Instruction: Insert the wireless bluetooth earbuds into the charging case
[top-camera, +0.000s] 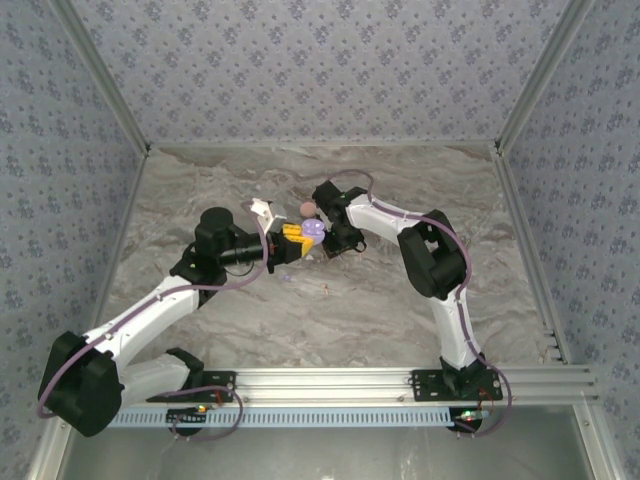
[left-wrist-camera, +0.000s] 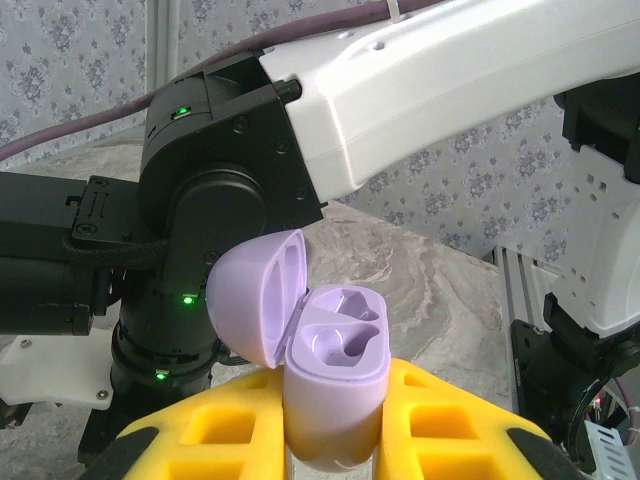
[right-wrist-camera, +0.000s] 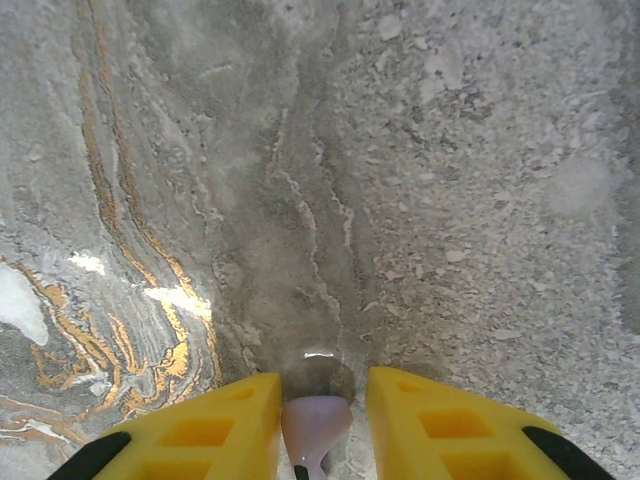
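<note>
From overhead, the left gripper (top-camera: 295, 240) meets the right gripper (top-camera: 335, 243) above the middle of the marbled grey table (top-camera: 200, 190). A lilac plastic charging case (top-camera: 313, 228) sits between them, but from that height I cannot see into it. A round pink disc (top-camera: 307, 209) lies at twelve o'clock from the case. A tiny lilac earbud (top-camera: 287, 278) lies loose at seven o'clock and a tiny pinkish earbud (top-camera: 326, 290) at six.

The left wrist camera shows more. The left gripper (left-wrist-camera: 335, 420) has its yellow fingers (left-wrist-camera: 230, 430) clamped on the case (left-wrist-camera: 335, 350), which stands upright. Its domed lid (left-wrist-camera: 255, 300) is swung back toward ten o'clock, and both moulded sockets are empty.

The right wrist camera looks straight down. There the right gripper (right-wrist-camera: 320, 400) is closing around a pale pink earbud (right-wrist-camera: 316, 425), not yet pinched between the yellow fingers (right-wrist-camera: 210, 430) at six o'clock. The earbud still rests on the stone. It is just beside the case at about four o'clock, not in it.
</note>
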